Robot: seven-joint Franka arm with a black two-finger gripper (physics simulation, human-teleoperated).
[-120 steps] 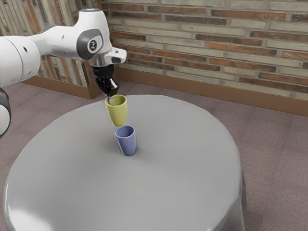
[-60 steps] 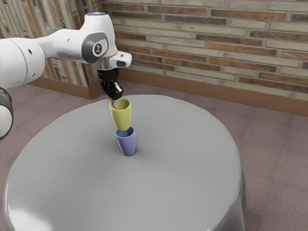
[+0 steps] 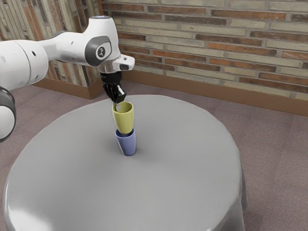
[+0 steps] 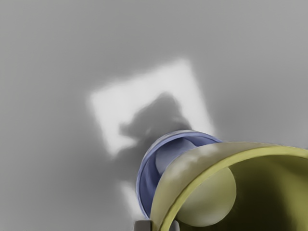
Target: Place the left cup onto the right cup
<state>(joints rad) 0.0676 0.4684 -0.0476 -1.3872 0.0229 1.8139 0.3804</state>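
I see an olive-yellow cup (image 3: 123, 117) and a lavender-blue cup (image 3: 126, 143) at centre frame, on a plain grey table (image 3: 183, 192). My arm (image 3: 29, 57) is white and its gripper (image 3: 115, 100) is black. A red-brown brick wall (image 3: 216, 43) with pale mortar runs across the top.

The arm (image 3: 29, 57) has glossy white rounded links, a grey joint cap (image 3: 98, 50) with a small pale round mark, a white flange (image 3: 121, 61) and black jaws.
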